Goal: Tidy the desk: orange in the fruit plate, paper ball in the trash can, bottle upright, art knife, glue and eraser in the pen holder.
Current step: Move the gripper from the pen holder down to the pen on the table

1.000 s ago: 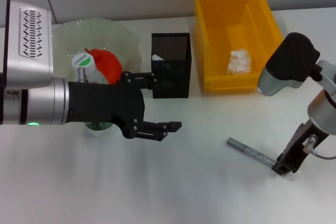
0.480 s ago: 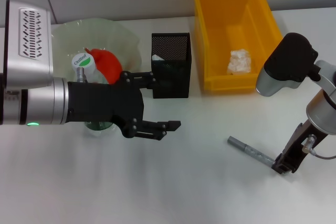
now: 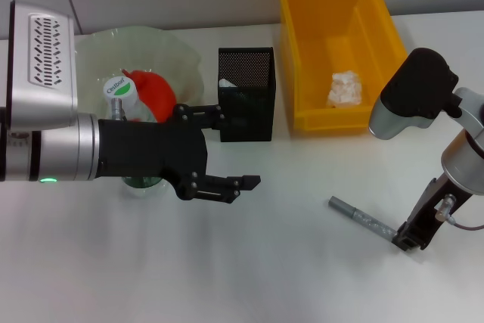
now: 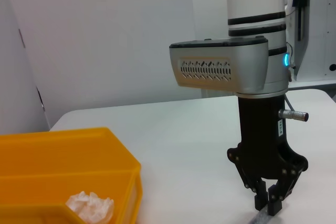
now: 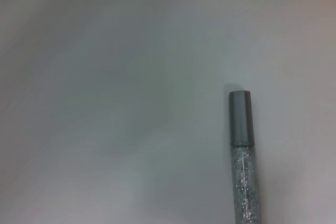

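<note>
Looking down from the head, the right gripper (image 3: 407,240) is clenched on the near end of a grey glitter pen-like stick, the art knife or glue (image 3: 361,218), lying on the white table (image 3: 287,277). The stick's long axis runs diagonally, its plain grey cap end pointing toward the table's centre and away from the gripper. The right wrist view shows only that cap (image 5: 241,117) and the sparkling barrel against bare tabletop, none of the fingers. The left wrist view adds the side profile: the right gripper (image 4: 267,206) stands vertical, fingertips nearly together just above the stick's end at the frame's lower edge.

The left gripper (image 3: 227,149) hovers released above the table beside the black mesh pen holder (image 3: 246,104), its two fingers spread wide apart. Behind its wrist sits the pale green fruit plate (image 3: 170,54) holding the orange (image 3: 153,92), with the upright bottle (image 3: 120,90) showing its white cap in front.

The yellow trash can (image 3: 299,43) stands right of the pen holder, the paper ball (image 3: 345,88) inside; the left wrist view also shows the ball (image 4: 90,207) in it. White walls appear beyond.
</note>
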Robot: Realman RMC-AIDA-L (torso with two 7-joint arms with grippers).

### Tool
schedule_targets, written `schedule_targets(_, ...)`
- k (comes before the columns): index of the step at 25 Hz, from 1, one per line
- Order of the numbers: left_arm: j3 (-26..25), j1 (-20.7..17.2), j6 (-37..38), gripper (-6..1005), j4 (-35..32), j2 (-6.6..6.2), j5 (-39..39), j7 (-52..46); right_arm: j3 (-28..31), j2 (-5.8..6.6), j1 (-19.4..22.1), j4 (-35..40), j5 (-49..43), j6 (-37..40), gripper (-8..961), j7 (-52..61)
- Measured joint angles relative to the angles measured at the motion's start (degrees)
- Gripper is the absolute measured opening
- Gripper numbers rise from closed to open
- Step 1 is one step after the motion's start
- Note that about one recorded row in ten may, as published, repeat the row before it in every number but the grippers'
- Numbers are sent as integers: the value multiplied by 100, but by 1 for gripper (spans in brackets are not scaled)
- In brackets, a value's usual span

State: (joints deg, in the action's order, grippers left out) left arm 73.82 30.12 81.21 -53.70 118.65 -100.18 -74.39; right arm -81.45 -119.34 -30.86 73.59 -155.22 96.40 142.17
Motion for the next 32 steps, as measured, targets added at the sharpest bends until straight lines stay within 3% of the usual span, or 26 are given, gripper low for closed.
schedule_targets(14, -42, 3, -10, 812, 0, 0, 22, 12, 42, 1, 109, 112, -4, -65, 120, 3)
schedule_targets(32, -17, 61, -150, 813, 0, 0, 35, 13, 51, 7, 494, 775, -10, -184, 112, 3)
